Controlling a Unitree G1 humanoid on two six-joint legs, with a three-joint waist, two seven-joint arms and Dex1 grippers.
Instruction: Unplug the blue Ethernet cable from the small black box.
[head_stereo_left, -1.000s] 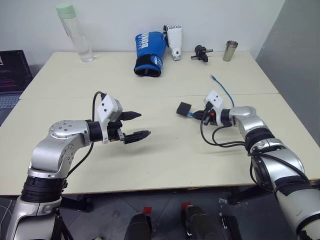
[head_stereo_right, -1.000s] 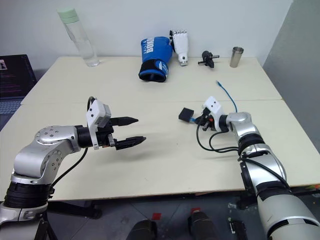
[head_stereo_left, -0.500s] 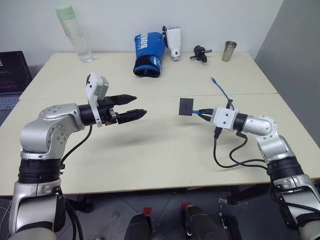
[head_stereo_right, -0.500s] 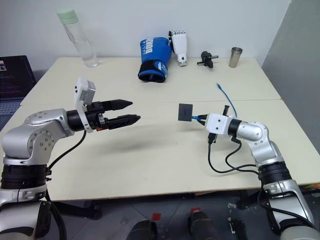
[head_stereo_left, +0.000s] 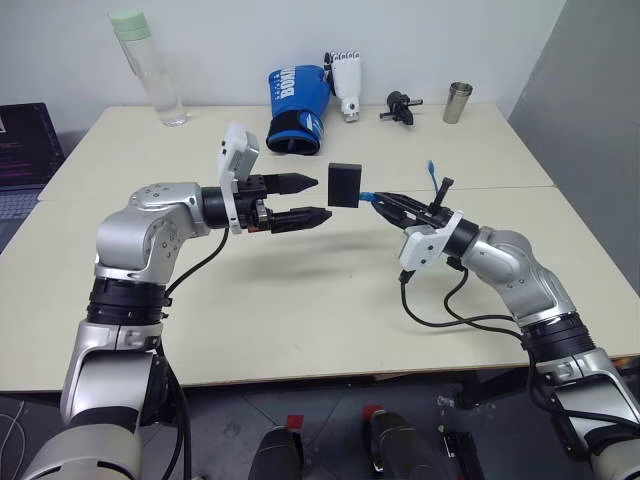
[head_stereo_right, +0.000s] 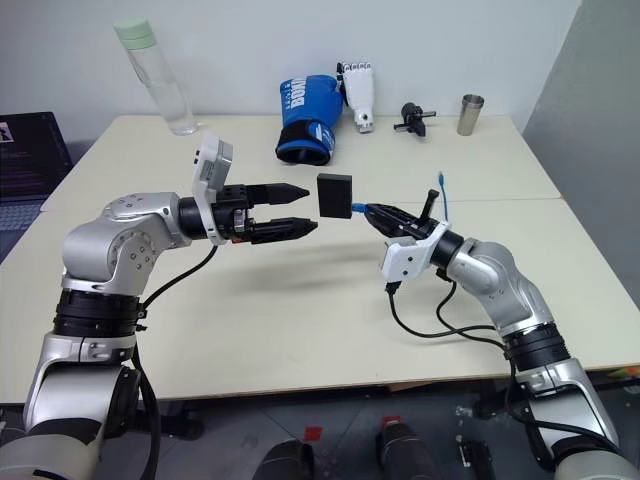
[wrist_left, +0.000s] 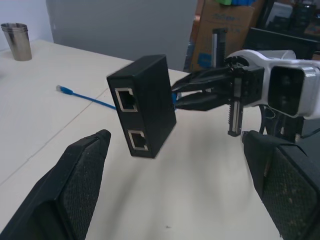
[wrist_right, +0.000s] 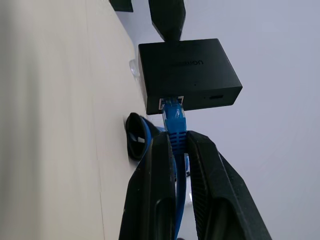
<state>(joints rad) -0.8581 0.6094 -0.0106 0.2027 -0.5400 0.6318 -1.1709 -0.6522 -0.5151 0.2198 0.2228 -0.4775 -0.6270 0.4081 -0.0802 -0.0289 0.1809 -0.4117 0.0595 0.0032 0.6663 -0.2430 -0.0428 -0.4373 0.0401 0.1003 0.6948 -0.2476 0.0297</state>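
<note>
Head views showed my right gripper (head_stereo_left: 385, 203) raised over the table (head_stereo_left: 300, 300), its fingers pinched on the blue cable (head_stereo_left: 368, 197) just behind the plug, with the small black box (head_stereo_left: 343, 184) hanging off that plug in the air. My left gripper (head_stereo_left: 314, 197) pointed at the box from the opposite side, fingers spread, their tips just beside the box and apart from it. Past my right gripper the cable's loose end (head_stereo_left: 432, 168) lay on the table. Well beyond both grippers, along the far edge, stood a boxing glove (head_stereo_left: 296, 104), a clear bottle (head_stereo_left: 150, 70) and a metal cup (head_stereo_left: 458, 101).

Left wrist camera looked between my two spread fingers (wrist_left: 80, 185) at the box (wrist_left: 150, 100), which floated ahead of them with two sockets facing me. Behind it my right gripper (wrist_left: 182, 95) held the plug, and the cable (wrist_left: 82, 97) trailed across the table.

Right wrist camera showed my fingers (wrist_right: 157, 200) closed on the cable (wrist_right: 175, 131) right below its plug, which sat in the box's (wrist_right: 187, 72) socket.
</note>
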